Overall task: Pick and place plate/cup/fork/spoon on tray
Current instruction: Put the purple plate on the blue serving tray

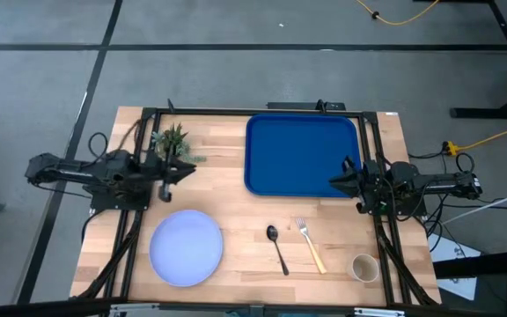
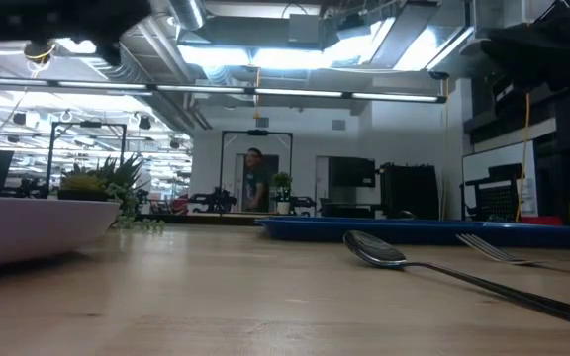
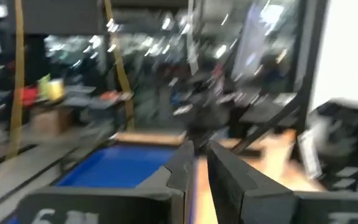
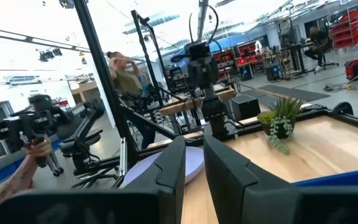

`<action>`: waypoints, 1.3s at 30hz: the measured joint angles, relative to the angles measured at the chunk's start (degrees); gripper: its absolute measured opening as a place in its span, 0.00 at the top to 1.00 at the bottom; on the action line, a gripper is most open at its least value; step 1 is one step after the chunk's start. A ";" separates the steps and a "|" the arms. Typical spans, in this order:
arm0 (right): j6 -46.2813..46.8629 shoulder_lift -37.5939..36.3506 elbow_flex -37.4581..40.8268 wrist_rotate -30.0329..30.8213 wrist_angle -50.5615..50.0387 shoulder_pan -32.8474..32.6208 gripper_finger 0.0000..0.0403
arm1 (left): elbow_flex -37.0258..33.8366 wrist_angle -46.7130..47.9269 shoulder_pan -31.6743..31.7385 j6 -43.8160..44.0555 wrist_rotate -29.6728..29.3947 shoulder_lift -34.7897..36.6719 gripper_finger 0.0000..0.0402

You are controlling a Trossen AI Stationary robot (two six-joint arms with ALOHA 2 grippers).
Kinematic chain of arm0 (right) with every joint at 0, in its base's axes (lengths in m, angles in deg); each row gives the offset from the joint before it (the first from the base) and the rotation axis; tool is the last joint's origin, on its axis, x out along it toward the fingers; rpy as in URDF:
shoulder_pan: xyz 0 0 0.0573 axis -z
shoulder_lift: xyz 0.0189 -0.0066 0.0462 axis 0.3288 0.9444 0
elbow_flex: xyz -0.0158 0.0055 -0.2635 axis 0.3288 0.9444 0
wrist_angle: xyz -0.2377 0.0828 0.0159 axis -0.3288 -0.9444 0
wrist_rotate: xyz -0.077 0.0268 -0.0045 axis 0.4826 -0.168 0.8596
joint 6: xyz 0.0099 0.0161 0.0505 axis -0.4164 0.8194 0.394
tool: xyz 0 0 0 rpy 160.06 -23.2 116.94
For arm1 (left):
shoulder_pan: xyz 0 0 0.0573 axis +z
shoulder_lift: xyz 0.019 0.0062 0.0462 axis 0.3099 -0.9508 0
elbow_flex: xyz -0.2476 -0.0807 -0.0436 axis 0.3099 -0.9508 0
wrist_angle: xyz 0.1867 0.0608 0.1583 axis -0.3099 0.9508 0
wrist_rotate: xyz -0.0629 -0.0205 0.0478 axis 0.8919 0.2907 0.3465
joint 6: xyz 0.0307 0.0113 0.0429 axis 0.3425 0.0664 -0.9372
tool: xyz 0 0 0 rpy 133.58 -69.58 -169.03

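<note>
**While the left arm moves, tableware lies outside the tray**

Left gripper (image 1: 186, 170), fingers nearly together and holding nothing, is in the air left of the tray (image 1: 302, 154). Below the tray lie the plate (image 1: 186, 247), spoon (image 1: 277, 247), fork (image 1: 310, 244) and cup (image 1: 364, 267). Right gripper (image 1: 337, 180), likewise closed and empty, is at the tray's right edge

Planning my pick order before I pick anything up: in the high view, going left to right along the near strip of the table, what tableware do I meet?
plate → spoon → fork → cup. All four lie on the bare wood, apart from each other; the tray sits behind them, with nothing on it.
</note>
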 joint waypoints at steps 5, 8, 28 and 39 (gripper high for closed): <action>0.13 0.00 0.00 -0.02 -2.00 0.00 0.84 | 12.22 18.12 -0.11 -1.29 0.52 -12.05 0.90; 0.38 0.00 0.00 -0.02 -4.02 0.00 0.84 | 19.87 25.99 -2.11 3.62 4.18 -17.44 0.91; 0.30 0.02 0.00 -0.02 -6.30 0.00 0.84 | 35.92 58.61 -25.22 27.17 -1.49 -35.94 0.95; 0.30 0.07 0.02 -0.02 -7.08 -0.01 0.84 | 35.94 55.67 -27.28 28.66 -10.65 -38.52 0.94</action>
